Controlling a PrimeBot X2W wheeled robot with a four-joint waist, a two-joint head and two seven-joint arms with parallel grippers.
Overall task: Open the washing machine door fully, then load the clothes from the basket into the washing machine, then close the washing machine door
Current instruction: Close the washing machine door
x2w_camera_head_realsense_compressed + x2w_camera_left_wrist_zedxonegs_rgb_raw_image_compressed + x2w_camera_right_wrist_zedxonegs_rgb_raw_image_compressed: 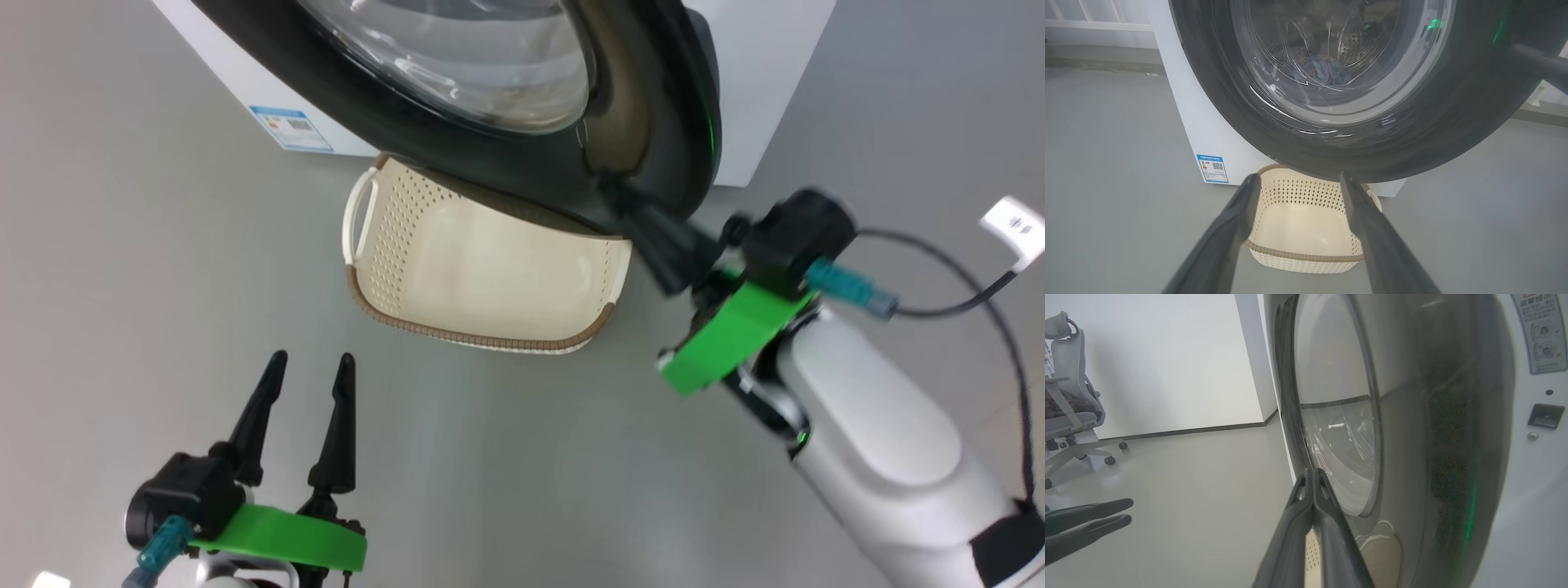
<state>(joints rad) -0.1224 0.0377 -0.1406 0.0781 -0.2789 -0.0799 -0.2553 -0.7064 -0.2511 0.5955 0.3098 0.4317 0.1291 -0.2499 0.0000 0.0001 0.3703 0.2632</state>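
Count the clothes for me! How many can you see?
1: a blue garment lies inside the drum, seen through the glass of the washing machine door. The basket looks empty. Others may be hidden in the drum.

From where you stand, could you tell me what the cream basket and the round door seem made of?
Cream perforated basket: matte moulded plastic, judging by its punched holes; the brown rim looks woven, probably moulded. Round black washing machine door: glossy plastic ring showing reflections, around a clear window, likely glass.
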